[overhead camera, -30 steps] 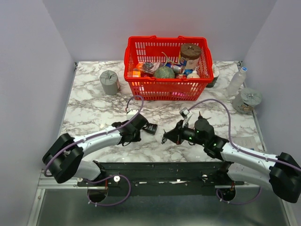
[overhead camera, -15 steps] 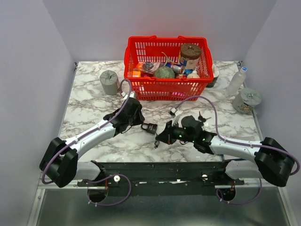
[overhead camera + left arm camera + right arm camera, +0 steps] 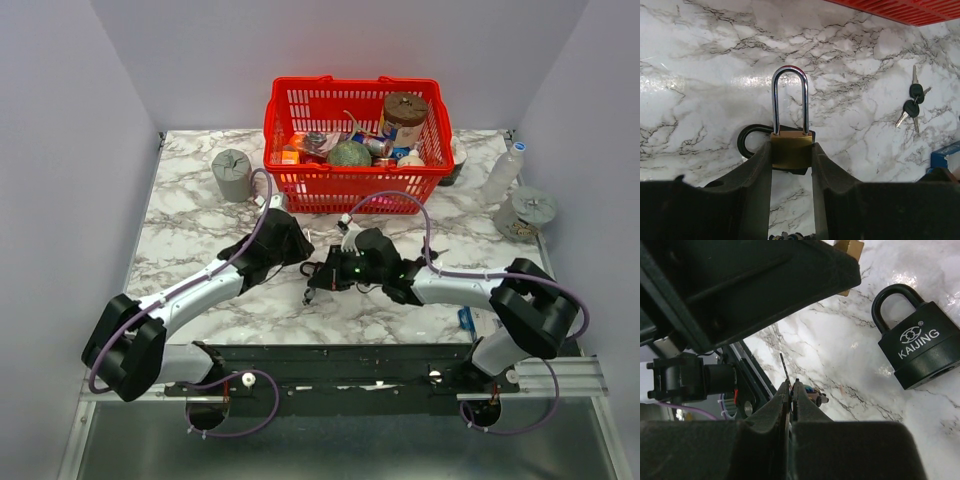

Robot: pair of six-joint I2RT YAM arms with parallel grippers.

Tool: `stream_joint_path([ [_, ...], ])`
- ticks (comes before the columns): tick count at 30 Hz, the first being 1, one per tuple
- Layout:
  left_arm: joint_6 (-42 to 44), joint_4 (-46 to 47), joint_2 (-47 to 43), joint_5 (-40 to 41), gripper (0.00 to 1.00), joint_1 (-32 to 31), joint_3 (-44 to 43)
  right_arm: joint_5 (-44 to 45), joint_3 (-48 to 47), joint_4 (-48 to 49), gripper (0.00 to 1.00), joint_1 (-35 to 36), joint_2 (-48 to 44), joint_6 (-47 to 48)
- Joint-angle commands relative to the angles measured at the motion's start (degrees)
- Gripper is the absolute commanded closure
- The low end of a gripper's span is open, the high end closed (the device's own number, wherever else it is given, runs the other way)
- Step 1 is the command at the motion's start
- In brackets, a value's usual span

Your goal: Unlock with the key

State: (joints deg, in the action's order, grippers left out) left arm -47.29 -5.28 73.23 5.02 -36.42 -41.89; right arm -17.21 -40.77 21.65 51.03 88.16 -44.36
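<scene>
Left jaws pinch the brass padlock (image 3: 791,150) by its two sides, its silver shackle (image 3: 789,95) pointing away from the wrist. It is close by the black padlock (image 3: 920,355), which lies flat on the desk (image 3: 200,235) near its middle. The right jaws are pressed together on a thin blade (image 3: 783,365) that sticks out past their tips. Seen edge-on, it is probably one key of a small bunch, though I cannot tell for sure. Another key bunch (image 3: 912,102), dark heads and silvery blades, lies loose on the desk, off toward the right edge from both padlocks and touched by neither pair of jaws.

The step in hand looks to be bringing blade to keyway. The keyway of the brass padlock should be in its base, which faces back into the left jaws' throat and is hidden. The left jaws would do well to tilt the body until that base faces the right jaws, then hold firm against the push. The blade wants lining up with the slot and easing straight in. A slanted entry could bend it or twist it out of so narrow a pinch. If it does not fit, the bunch on the desk is the fallback.

Near the far edge stands the red basket (image 3: 355,190), full. It holds a brown-lidded jar (image 3: 405,108), a green round thing (image 3: 349,153), and cans and small packets too jumbled to name. A grey slotted canister (image 3: 232,173) stands left of it. A second grey canister (image 3: 527,212) and a clear bottle (image 3: 503,172) stand by the right edge. What these three hold cannot be seen.
</scene>
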Motion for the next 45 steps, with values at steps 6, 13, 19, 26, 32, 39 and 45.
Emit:
stream_joint_path([
  [6, -0.9, 2.9, -2.7, -0.7, 1.00, 0.3, 0.1, -0.5, -3.2, 0.7, 0.99, -2.3, 3.7, -3.0],
  [13, -0.8, 2.9, -2.3, -1.0, 1.00, 0.3, 0.0, 0.5, -4.4, 0.6, 0.99, -3.0, 4.9, -2.3],
  [19, -0.6, 3.1, -1.9, -1.0, 1.00, 0.2, 0.0, 0.8, -5.2, 0.6, 0.99, -3.9, 6.0, -1.8],
  [26, -0.7, 3.4, -1.4, -1.6, 1.00, 0.1, 0.0, 1.3, -5.7, 0.5, 0.99, -4.9, 6.6, -1.6],
  [32, -0.7, 3.6, -1.2, -1.9, 1.00, 0.1, -0.1, 1.1, -6.6, 0.5, 0.99, -5.8, 7.6, -1.3],
  [39, -0.5, 3.7, -0.4, -2.0, 1.00, -0.1, -0.4, 1.2, -7.3, 0.6, 0.99, -6.0, 8.4, -0.6],
  [45, -0.3, 3.8, 0.2, -1.9, 1.00, -0.4, -0.5, 1.3, -7.1, 0.8, 0.99, -6.0, 8.6, -0.2],
])
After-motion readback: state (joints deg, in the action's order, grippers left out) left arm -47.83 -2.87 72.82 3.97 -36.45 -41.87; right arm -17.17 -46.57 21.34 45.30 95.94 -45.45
